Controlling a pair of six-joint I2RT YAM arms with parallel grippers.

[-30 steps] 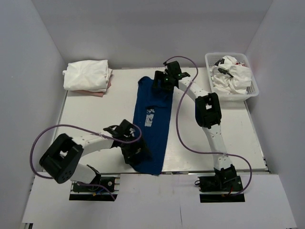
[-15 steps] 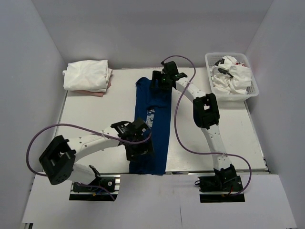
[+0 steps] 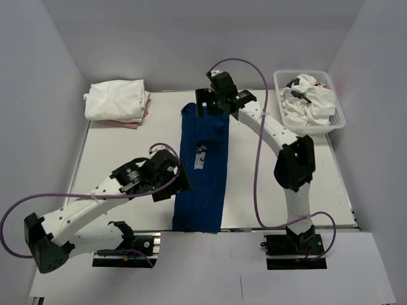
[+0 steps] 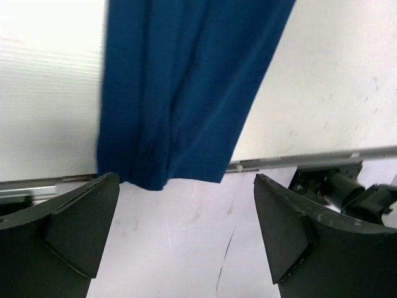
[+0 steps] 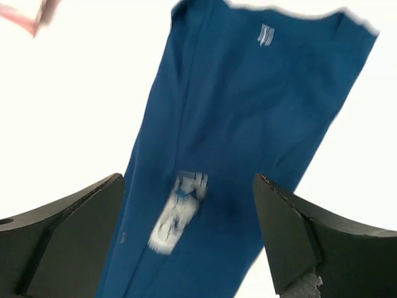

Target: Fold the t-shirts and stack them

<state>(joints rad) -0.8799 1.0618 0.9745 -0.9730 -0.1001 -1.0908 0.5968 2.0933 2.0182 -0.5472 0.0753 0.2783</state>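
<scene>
A navy blue t-shirt [image 3: 202, 171] lies as a long narrow strip down the middle of the table, its pale print [image 3: 201, 157] facing up. Its near hem [image 4: 167, 167] reaches the table's front edge. My left gripper [image 3: 173, 185] hovers open by the strip's left edge, with nothing between its fingers [image 4: 74, 236]. My right gripper [image 3: 208, 105] hangs open over the far end of the shirt [image 5: 236, 124], above the print [image 5: 177, 211]. Folded white t-shirts [image 3: 117, 100] sit stacked at the far left. More white t-shirts [image 3: 311, 101] lie crumpled in the basket.
A white mesh basket [image 3: 338, 121] stands at the far right corner. The table's metal front rail [image 4: 291, 162] runs under the shirt's hem, with the right arm's base [image 3: 296, 244] below it. Pale walls close in the left, back and right sides.
My left gripper has drawn back from on top of the shirt's near part to its left edge. The right gripper has risen at the far end. The strip now lies straighter.
</scene>
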